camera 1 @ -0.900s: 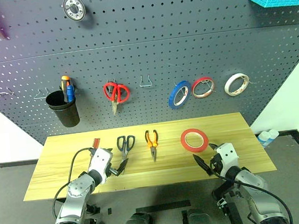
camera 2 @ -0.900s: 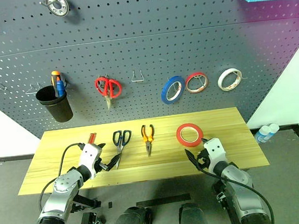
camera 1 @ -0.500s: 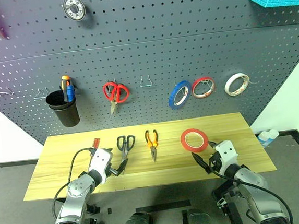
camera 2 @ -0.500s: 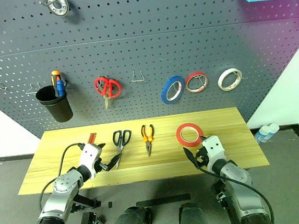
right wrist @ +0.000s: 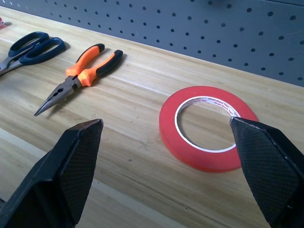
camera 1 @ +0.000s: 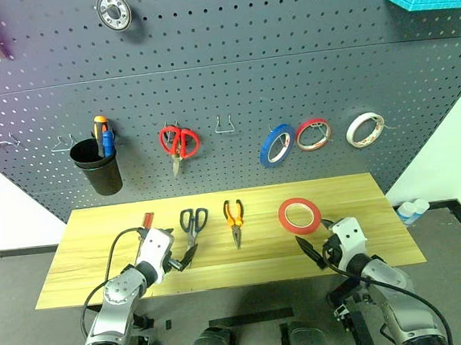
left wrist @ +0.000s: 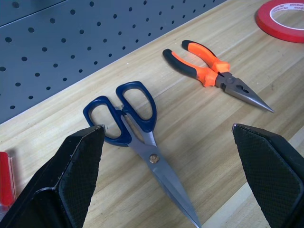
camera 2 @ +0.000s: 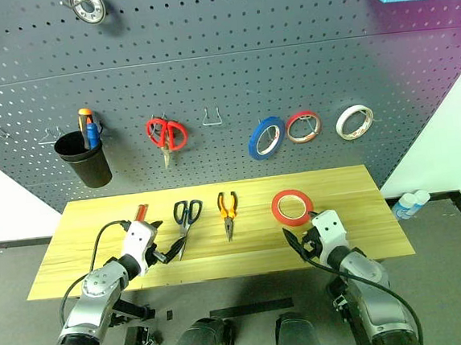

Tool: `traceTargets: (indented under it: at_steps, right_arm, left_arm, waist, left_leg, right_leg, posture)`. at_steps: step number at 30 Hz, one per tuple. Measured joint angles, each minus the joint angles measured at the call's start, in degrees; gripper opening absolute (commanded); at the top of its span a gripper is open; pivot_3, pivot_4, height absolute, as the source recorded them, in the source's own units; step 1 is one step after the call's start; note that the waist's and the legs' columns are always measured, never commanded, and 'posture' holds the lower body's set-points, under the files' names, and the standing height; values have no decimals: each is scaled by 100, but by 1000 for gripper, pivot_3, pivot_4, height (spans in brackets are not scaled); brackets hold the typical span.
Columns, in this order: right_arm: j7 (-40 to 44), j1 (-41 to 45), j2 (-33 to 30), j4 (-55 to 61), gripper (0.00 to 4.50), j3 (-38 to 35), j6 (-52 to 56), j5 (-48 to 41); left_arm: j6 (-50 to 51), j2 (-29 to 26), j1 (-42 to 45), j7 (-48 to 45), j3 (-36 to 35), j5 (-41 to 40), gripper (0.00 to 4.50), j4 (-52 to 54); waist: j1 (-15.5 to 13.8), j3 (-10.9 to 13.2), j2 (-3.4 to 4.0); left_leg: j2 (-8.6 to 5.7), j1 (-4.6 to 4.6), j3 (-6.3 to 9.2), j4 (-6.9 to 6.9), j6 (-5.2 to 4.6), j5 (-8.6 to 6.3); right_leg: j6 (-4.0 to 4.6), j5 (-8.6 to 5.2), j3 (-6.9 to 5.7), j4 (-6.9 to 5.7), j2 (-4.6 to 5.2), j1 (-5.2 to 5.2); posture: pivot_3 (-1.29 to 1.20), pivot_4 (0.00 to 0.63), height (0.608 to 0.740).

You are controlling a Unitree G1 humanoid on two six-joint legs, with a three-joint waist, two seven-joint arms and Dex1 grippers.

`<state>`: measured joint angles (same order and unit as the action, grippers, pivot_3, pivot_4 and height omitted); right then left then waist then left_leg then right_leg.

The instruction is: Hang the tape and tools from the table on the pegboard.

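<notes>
The orange-red tape [camera 1: 300, 215] lies flat on the right part of the light wood table [camera 1: 100, 252]. Left of it lie the orange-and-black pliers [camera 1: 234, 219], the dark-blue-handled scissors [camera 1: 191, 224] and the small red-handled screwdriver [camera 1: 147, 220]. Behind the table stands the dark grey pegboard [camera 1: 230, 76]. My left gripper [camera 1: 179, 245] is open over the middle of the table, just left of the scissors' blades [left wrist: 161, 175]. My right gripper [camera 1: 317, 238] is open just in front of the tape [right wrist: 209, 128]. Neither gripper holds anything.
On the pegboard hang a black cup with pens [camera 1: 97, 168], red-handled scissors [camera 1: 179, 142], a blue roll [camera 1: 276, 145], a thin red roll [camera 1: 313, 134] and a white roll [camera 1: 365, 129]. An empty wire hook [camera 1: 225, 125] sits above the pliers; others [camera 1: 63, 143] are at far left.
</notes>
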<state>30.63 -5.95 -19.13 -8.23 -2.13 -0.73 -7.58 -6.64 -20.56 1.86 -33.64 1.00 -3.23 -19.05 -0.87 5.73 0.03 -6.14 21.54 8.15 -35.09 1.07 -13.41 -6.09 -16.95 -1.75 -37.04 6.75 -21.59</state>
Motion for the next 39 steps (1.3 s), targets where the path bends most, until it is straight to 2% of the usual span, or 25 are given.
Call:
traceTargets:
  at_steps: [12, 25, 33, 39]
  right_arm:
    - [7, 5, 0, -10, 4500, 0, -29, 1]
    - [103, 147, -86, -266, 4500, 71, -94, 90]
    - [760, 837, -656, -1003, 4500, 739, 37, 642]
    - [1090, 1650, -781, -1762, 4500, 1168, -133, 1061]
  left_arm:
    - [0, -1, 0, -13, 0, 0, 4468, 0]
    - [-126, -214, 136, -530, 62, 3, 4468, -121]
    - [-136, -370, 320, -1468, 320, -136, 4468, -216]
    - [-123, -350, 271, -1624, 446, -182, 4468, -64]
  waist:
    - [-1, 10, -11]
    - [4, 19, -13]
    - [14, 31, -17]
    - [10, 53, -25]
  left_leg:
    - [0, 1, 0, 1, 2, -2]
    - [0, 4, -2, 2, 0, -2]
    - [0, 5, -5, 2, -5, -2]
    - [0, 7, -6, 1, -5, -1]
  right_leg:
    - [0, 0, 0, 1, 0, -1]
    - [0, 0, 0, 2, 0, -5]
    - [2, 1, 1, 2, -2, -7]
    - [23, 14, 1, 1, -4, -9]
  posture:
    - [23, 70, 740]
    - [21, 72, 740]
    - [13, 76, 740]
    - [20, 87, 740]
